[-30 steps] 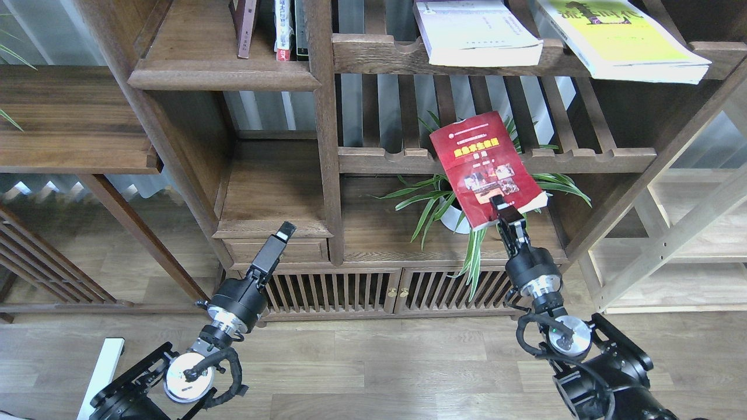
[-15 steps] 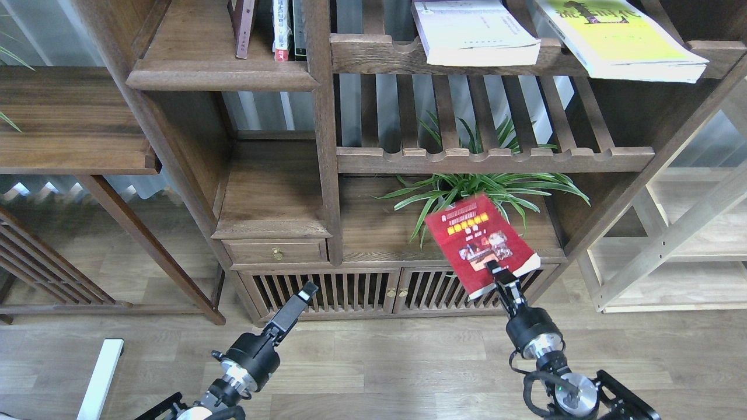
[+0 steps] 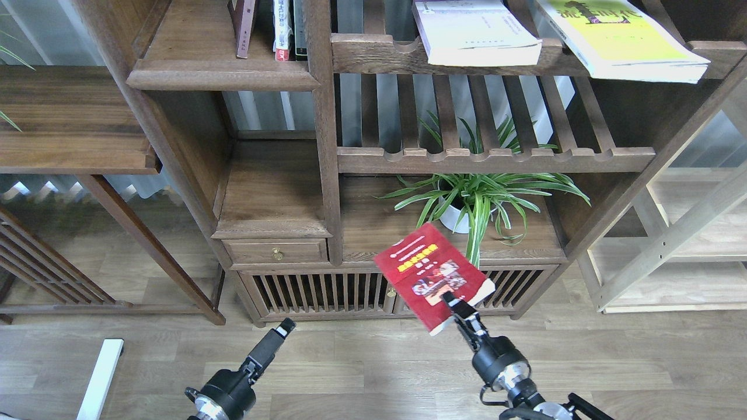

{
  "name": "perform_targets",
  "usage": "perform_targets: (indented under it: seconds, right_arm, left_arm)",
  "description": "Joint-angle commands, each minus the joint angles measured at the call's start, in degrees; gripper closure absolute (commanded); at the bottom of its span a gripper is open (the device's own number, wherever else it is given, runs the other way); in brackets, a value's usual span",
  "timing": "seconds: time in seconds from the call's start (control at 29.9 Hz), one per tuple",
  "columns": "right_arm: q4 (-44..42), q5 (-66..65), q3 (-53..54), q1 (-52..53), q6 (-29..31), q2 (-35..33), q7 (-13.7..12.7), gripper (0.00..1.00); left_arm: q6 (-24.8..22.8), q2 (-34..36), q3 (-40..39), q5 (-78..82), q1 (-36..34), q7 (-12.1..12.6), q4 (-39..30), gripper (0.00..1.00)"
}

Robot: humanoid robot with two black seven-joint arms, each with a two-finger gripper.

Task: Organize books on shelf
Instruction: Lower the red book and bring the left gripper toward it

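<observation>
One book, red book, clamped at near edge by right gripper; now lower and further left than second ago, clear of plant, heading toward left gripper. Left gripper empty, also dropped; fingers open or together, cannot tell. Lavender book, yellow-green book lie on slatted shelf.
</observation>
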Motion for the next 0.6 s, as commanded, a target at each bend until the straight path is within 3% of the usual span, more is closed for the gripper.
perform_targets:
  seconds: [0.0,0.37,0.57]
  right_arm:
    - [2.9,0.1,-3.6,0.0,0.0,0.1,0.0,0.96]
    - [6.1,0.5,-11.9,0.0,0.0,2.0,-0.8,0.96]
    - [6.7,0.7,-14.6,0.0,0.0,3.5,-0.8,0.96]
  left_arm:
    - [0.0,2.4,3.9,-7.1,-0.3,0.0,-3.5,0.01]
    - [0.0,7.6,6.3,-11.8,-0.1,-0.2,-12.6,0.02]
    - [0.0,9.7,7.9,-14.1,-0.1,-0.3,-13.9,0.02]
